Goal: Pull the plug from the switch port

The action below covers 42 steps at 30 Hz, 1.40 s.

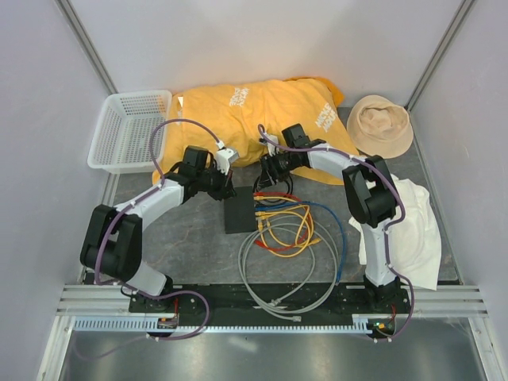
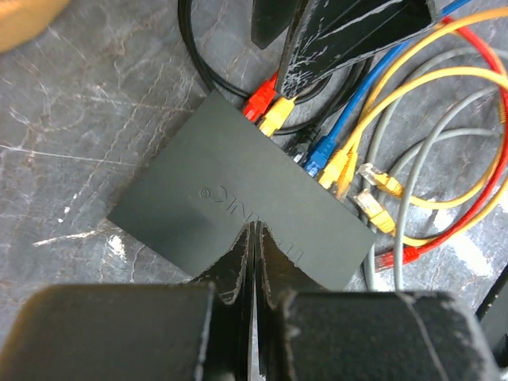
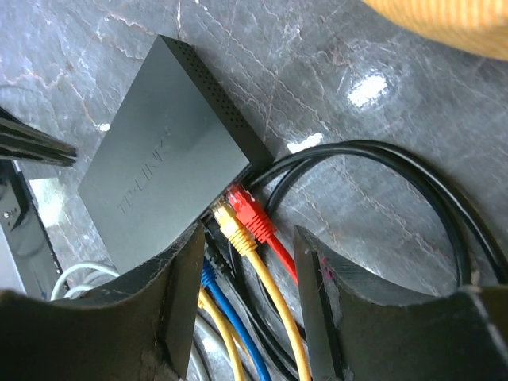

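Note:
The black switch (image 1: pixel 240 214) (image 2: pixel 238 206) (image 3: pixel 159 167) lies flat on the dark table. A red plug (image 3: pixel 252 214) (image 2: pixel 258 101) and a yellow plug (image 3: pixel 234 230) (image 2: pixel 276 115) sit side by side in its ports, with a blue plug (image 3: pixel 208 274) further along. My right gripper (image 3: pixel 250 238) (image 1: pixel 262 184) is open and straddles the red and yellow plugs, with a gap showing on each side. My left gripper (image 2: pixel 252 230) (image 1: pixel 226 190) is shut on nothing, its tips over the switch's top face and not touching it.
Loose yellow, blue, red and grey cables (image 1: pixel 290 238) coil near the switch's port side. A black cable (image 3: pixel 397 167) loops past the right fingers. At the back are a white basket (image 1: pixel 131 131), yellow cloth (image 1: pixel 254 119) and a hat (image 1: pixel 379 123). A white cloth (image 1: pixel 413 230) lies right.

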Each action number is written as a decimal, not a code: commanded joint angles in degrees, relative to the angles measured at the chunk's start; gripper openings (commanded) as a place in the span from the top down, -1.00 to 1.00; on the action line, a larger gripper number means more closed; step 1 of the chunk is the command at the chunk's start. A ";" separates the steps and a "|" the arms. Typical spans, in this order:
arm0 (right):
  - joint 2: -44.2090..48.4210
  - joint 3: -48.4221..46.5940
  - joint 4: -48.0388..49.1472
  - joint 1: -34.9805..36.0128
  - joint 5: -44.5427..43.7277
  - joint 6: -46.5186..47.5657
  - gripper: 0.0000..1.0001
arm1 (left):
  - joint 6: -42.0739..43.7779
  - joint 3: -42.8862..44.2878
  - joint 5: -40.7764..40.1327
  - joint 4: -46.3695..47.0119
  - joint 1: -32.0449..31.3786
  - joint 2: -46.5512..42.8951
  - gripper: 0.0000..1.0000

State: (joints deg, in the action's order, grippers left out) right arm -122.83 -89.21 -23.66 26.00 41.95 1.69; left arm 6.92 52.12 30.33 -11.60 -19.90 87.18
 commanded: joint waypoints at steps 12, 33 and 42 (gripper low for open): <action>-4.88 -3.78 4.59 0.02 4.45 -2.84 -0.12 | -1.56 1.41 -7.74 2.28 -2.51 7.48 0.97; -6.28 -5.27 1.96 0.98 9.19 0.32 0.07 | -2.35 3.78 -10.20 -1.76 -2.60 11.17 0.97; -8.75 -6.77 -1.56 0.98 8.15 3.23 0.07 | -2.26 3.69 -10.11 -1.94 -2.60 11.17 0.97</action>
State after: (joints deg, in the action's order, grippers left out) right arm -130.47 -93.95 -23.33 26.79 49.15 2.22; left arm 5.56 55.33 22.02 -10.92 -22.48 96.97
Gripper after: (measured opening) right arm 0.453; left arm 0.022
